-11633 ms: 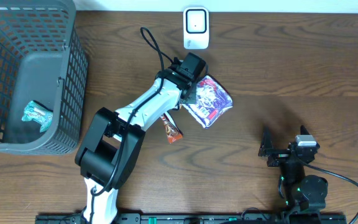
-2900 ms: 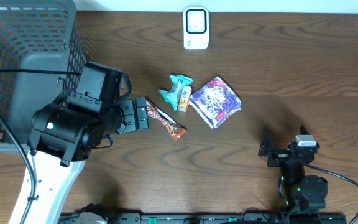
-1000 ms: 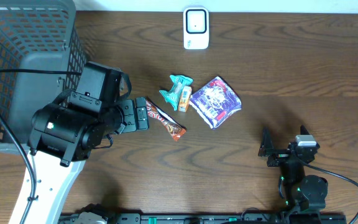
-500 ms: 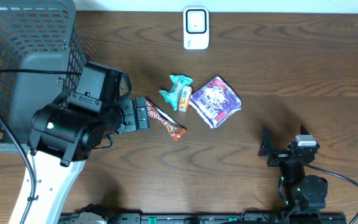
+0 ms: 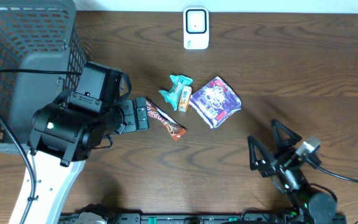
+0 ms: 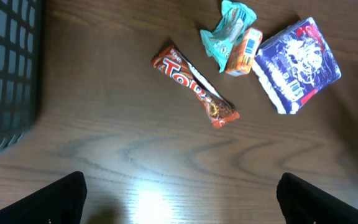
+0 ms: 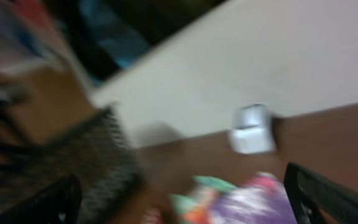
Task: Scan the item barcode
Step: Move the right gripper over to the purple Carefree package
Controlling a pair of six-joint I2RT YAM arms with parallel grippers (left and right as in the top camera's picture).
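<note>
Chocolate bar (image 5: 165, 119) lies flat on the bench (image 5: 303, 74), one end just beside the left hand (image 5: 143, 114), whose jaws stand released and hold nothing. The right hand (image 5: 265, 140), also released and empty, sits well apart near the front edge.

The bar's long axis runs diagonally, near end toward the left hand, far end pointing between the purple packet (image 5: 215, 102) and the front.

Likely risks:
- The barcode is not visible, so the bar may reach the white scanner (image 5: 196, 28) wrong face up.
- The slick wrapper may slip or skid toward the teal snack and the orange box (image 5: 178, 92).
</note>
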